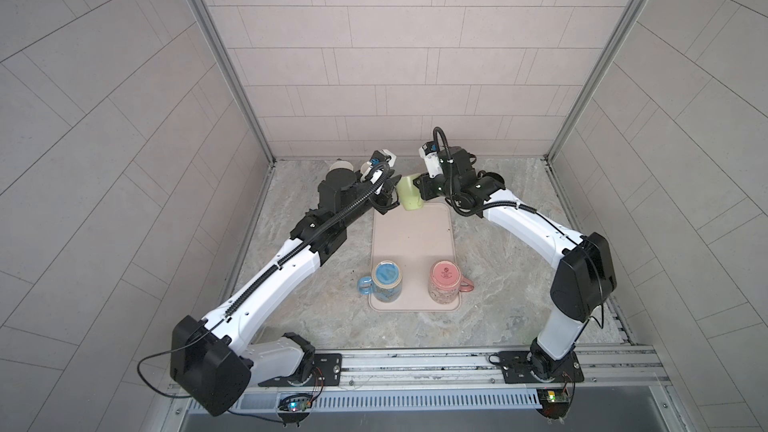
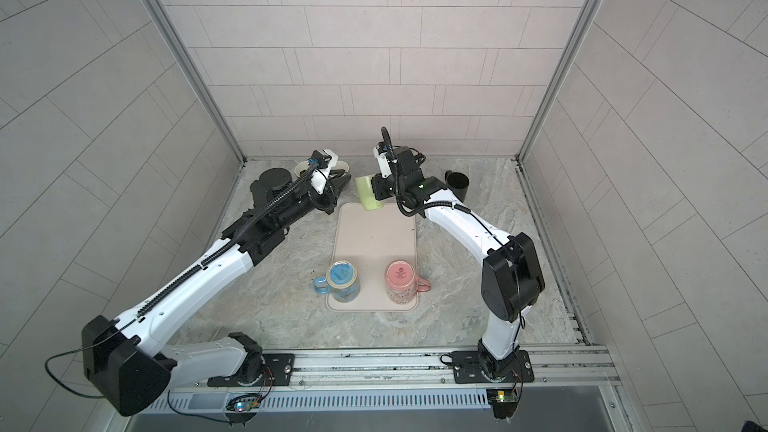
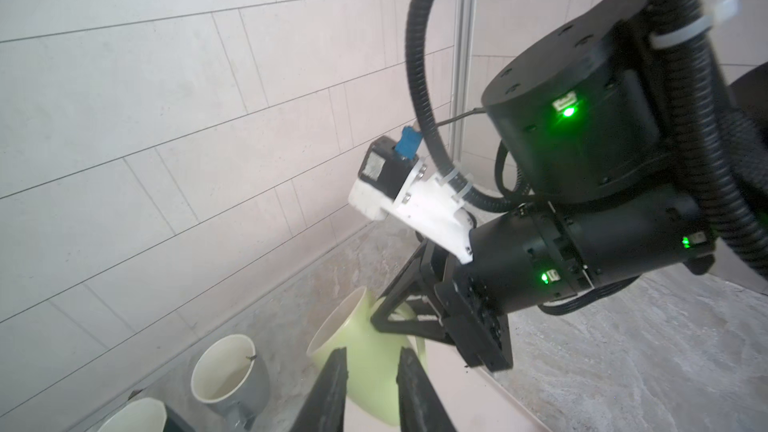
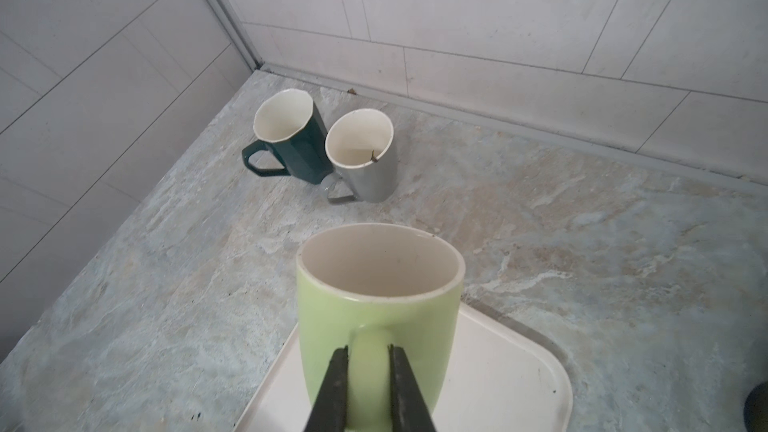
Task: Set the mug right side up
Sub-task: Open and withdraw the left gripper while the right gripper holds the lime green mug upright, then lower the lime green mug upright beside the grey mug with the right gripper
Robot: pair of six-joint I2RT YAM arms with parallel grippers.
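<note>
My right gripper (image 4: 369, 352) pinches the glossy green mug (image 4: 376, 309) by its looped handle, tilted at the far end of the smooth beige tray (image 4: 498, 367); my left gripper (image 3: 374, 352) has its black jaws slightly apart beside it.

Your left arm (image 1: 291, 272) and right arm (image 1: 528, 222) have white shells and big black joints. A bumpy black hose (image 3: 419, 76) runs along each arm, tied on with white zip ties (image 3: 681, 35). Small green lights (image 3: 566, 111) glow on the right arm's black wrist. Your left hand (image 3: 372, 353) and right hand (image 4: 369, 351) have thin black fingers (image 4: 332, 388).
</note>
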